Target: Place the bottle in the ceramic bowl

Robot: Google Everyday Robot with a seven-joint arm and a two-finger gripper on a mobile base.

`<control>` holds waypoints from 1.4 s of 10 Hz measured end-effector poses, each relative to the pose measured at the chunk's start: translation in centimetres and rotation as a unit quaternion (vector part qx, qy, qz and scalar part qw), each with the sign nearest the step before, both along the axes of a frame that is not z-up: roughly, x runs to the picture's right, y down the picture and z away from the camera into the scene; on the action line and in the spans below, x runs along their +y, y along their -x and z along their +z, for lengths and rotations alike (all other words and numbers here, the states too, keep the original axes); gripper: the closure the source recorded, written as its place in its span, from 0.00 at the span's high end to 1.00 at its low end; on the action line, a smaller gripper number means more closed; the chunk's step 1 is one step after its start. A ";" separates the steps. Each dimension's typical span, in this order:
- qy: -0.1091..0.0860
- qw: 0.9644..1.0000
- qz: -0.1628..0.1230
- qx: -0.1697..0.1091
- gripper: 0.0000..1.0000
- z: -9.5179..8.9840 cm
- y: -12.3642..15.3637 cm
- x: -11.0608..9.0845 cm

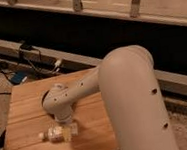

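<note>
Camera view, only angle we get: the big white arm [132,98] bends down over the wooden table [24,119], and the gripper [64,131] sits low at the front edge, right at the bottle [54,135]. The bottle lies on its side on the wood, cap pointing left. Jaws are spread wide and have hold of nothing, as far as I can see. Can't tell if a finger touches the bottle.

A dark curved edge pokes out left of the wrist, which I'd guess is the bowl [43,99], mostly hidden behind the arm.

What worries me: a round bottle lying flat can roll or squirt out when the jaws close, and it's near the table edge. The bowl is also close to the wrist, so a careless lift could knock it
</note>
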State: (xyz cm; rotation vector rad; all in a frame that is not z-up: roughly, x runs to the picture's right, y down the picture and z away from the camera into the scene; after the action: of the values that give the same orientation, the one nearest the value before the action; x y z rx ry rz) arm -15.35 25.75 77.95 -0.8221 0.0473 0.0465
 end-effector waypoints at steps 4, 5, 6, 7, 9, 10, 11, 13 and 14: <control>0.011 1.000 0.002 0.001 0.50 0.7 0.1 1.3; 0.012 1.000 0.003 0.001 0.41 0.8 0.0 1.4; 0.012 1.000 0.005 0.000 0.33 0.8 0.0 1.5; 0.012 1.000 0.004 -0.001 0.23 0.7 0.0 1.4; 0.012 1.000 0.004 0.000 0.04 0.7 -0.1 1.3; 0.012 1.000 0.004 0.000 0.00 0.7 -0.1 1.3; 0.013 1.000 0.003 0.000 0.00 0.6 -0.1 1.3; 0.013 1.000 0.003 0.000 0.00 0.6 -0.1 1.3; 0.008 1.000 0.002 -0.001 0.00 0.4 -0.2 1.2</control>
State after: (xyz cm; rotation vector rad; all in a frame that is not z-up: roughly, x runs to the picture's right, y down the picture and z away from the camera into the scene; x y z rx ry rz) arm -15.13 26.95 78.32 -0.8379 0.0446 0.0497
